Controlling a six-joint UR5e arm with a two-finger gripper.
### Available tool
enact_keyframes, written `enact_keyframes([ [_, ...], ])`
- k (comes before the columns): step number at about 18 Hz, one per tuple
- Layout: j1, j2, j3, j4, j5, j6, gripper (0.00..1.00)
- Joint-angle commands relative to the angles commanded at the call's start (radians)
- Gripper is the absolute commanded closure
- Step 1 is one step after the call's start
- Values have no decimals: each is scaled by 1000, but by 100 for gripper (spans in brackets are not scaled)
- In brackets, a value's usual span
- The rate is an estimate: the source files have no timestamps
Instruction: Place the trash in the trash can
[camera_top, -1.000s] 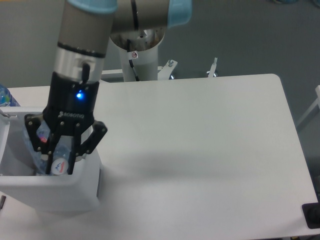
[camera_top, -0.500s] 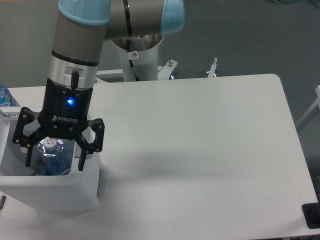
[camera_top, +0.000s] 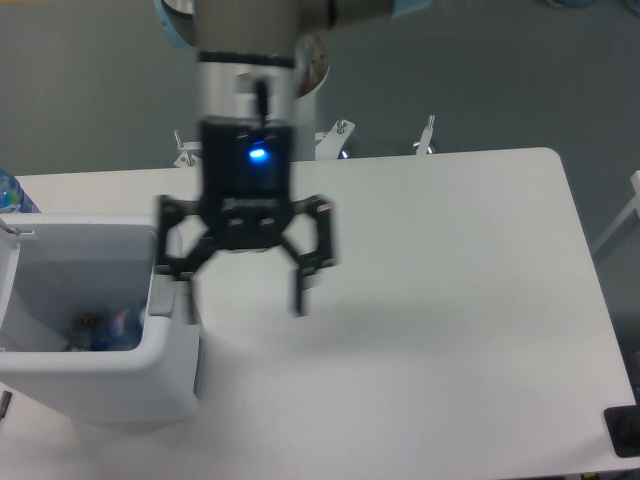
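Observation:
The white trash can (camera_top: 160, 370) stands at the table's front left. The flattened clear bottle (camera_top: 108, 329) with its purple-and-white label lies at the bottom inside it. Something orange-brown (camera_top: 84, 323) shows beside the bottle; I cannot tell whether it is the wrapper. My gripper (camera_top: 244, 296) is open and empty, blurred by motion, above the table just right of the can's rim.
A blue-tinted bottle (camera_top: 12, 192) shows at the far left edge behind the can. The robot's white base post (camera_top: 290, 125) stands behind the table. A black object (camera_top: 625, 430) sits at the front right corner.
The gripper opened over the can and let the bottle drop inside. It has since moved right, away from the can, and is now over the table.

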Motion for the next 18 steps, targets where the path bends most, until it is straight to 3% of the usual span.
enact_keyframes([
  [4, 43, 0, -18, -21, 117, 176, 0],
  [9, 67, 57, -112, -119, 286, 468, 0],
  [14, 169, 195, -233, -247, 284, 834, 0],
  [18, 207, 224, -264, -259, 267, 885, 0],
])
